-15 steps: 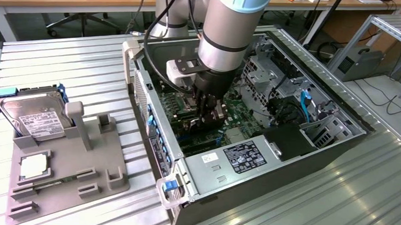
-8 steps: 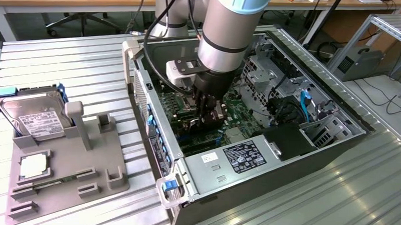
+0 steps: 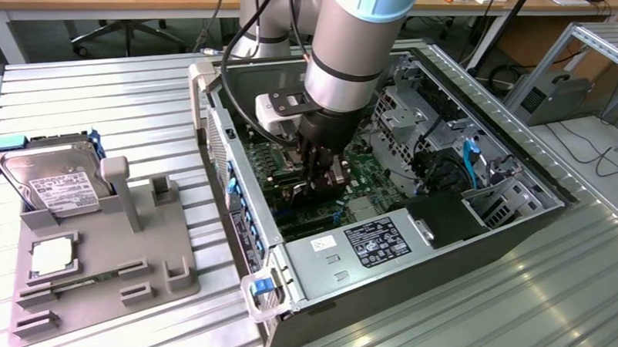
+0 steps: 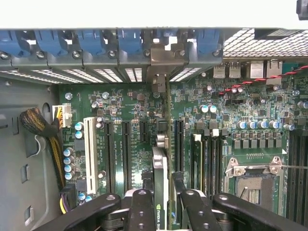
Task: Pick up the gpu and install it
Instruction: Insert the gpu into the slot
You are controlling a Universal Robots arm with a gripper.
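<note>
My gripper [image 3: 326,174] is down inside the open computer case [image 3: 240,217], over the green motherboard [image 4: 130,103]. In the wrist view the gpu [image 4: 160,168] stands on edge as a thin black card between my two black fingers [image 4: 140,211], and my gripper [image 4: 162,204] is shut on it. The card's silver bracket [image 4: 161,60] reaches the row of rear slot openings. The card runs along a black expansion slot [image 4: 164,130] in the middle of the board; I cannot tell how deep it sits in the slot.
A grey fixture tray [image 3: 131,264] at the exterior view's left holds a silver hard drive in a blue frame [image 3: 52,184] and a small square chip [image 3: 53,256]. Inside the case are the power supply [image 3: 379,241], blue cables [image 3: 469,164], a CPU socket [image 4: 252,185] and blue slot clips [image 4: 130,45].
</note>
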